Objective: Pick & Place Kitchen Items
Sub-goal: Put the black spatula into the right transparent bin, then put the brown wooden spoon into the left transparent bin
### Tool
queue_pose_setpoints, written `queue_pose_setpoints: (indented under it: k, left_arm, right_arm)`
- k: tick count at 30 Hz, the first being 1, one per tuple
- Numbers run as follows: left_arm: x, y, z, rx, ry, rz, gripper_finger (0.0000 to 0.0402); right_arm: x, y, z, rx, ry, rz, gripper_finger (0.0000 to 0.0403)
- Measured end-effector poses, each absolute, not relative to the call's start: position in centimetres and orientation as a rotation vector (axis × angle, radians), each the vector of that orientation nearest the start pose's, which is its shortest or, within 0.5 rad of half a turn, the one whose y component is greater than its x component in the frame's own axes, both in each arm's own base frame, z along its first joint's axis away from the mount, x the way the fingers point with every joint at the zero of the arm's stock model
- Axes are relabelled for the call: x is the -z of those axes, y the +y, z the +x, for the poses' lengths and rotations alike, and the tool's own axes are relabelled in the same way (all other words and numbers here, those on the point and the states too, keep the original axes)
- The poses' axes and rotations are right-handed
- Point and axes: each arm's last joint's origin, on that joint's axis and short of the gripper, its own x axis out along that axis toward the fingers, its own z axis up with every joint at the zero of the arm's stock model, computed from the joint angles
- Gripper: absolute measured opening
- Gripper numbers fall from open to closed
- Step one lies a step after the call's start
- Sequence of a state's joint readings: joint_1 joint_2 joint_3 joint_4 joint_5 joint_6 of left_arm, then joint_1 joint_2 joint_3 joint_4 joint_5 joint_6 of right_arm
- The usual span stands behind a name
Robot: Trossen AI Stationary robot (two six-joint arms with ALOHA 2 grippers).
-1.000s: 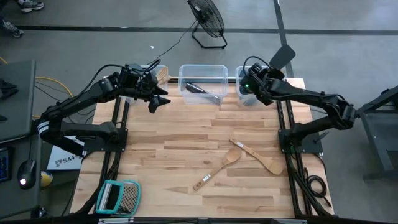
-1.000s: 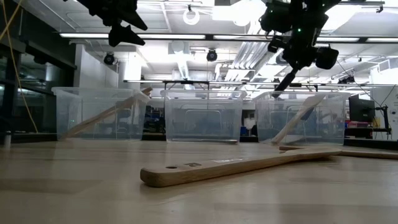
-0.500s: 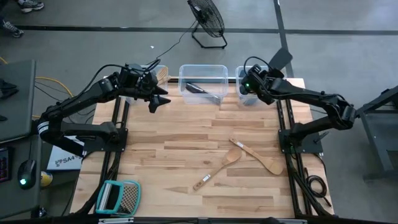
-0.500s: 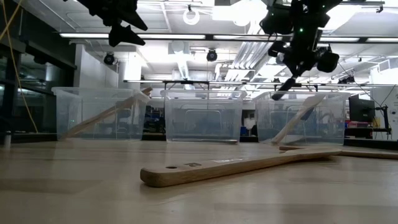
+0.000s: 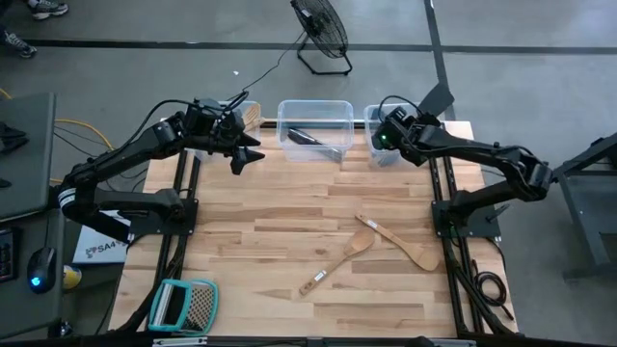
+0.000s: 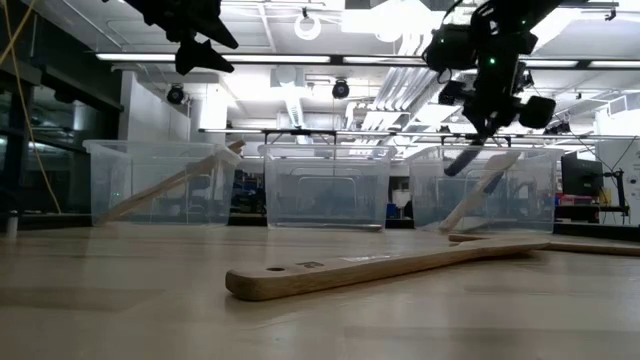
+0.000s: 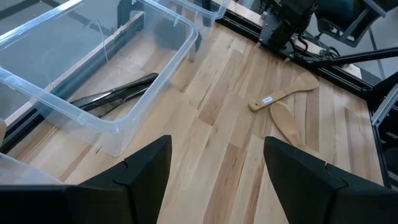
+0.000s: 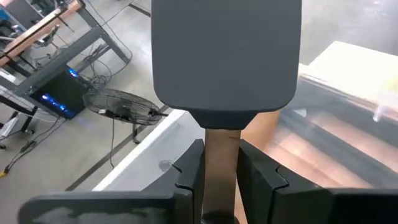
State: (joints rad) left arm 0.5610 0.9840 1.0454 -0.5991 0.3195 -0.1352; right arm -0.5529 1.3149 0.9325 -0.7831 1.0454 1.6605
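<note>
The right end effector (image 5: pixel 388 135) is gripping a grey-bladed spatula (image 8: pixel 226 56) by its wooden handle, hovering above the clear bin (image 5: pixel 383 152) at the tabletop's (image 5: pixel 270 241) 1 o'clock corner. The left end effector (image 5: pixel 248 154), fingers spread and empty, is hovering toward 11 o'clock. Two wooden spoons (image 5: pixel 337 262) are lying toward 4 o'clock.

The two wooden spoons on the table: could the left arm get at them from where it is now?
Probably yes. The left pincer hangs open and empty above bare table near the bins; nothing lies between it and the wooden spoons. The right pincer holds a spatula.
</note>
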Motion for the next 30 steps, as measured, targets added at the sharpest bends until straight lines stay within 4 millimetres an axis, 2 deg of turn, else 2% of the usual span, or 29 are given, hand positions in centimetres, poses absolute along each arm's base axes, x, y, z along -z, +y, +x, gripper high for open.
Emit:
queue_pose_setpoints:
  k: [4,12,19,30]
  left_arm:
    - [-34.94,9.69,17.11,-0.269,0.473,-0.362,0.0251]
    - [-34.94,9.69,17.11,-0.269,0.474,-0.361,0.0251]
    - [-34.94,9.69,17.11,-0.268,0.474,-0.359,0.0251]
    - [-34.95,9.69,17.12,-0.267,0.473,-0.354,0.0251]
  right_arm:
    - [-24.04,-14.37,18.54,1.943,-0.201,0.829,0.0075]
    - [-24.10,-14.53,18.81,1.921,-0.232,0.851,0.0085]
    - [-23.95,-14.47,18.87,1.901,-0.182,0.894,0.0096]
    - [-23.75,-14.37,19.06,1.853,-0.068,0.948,0.0163]
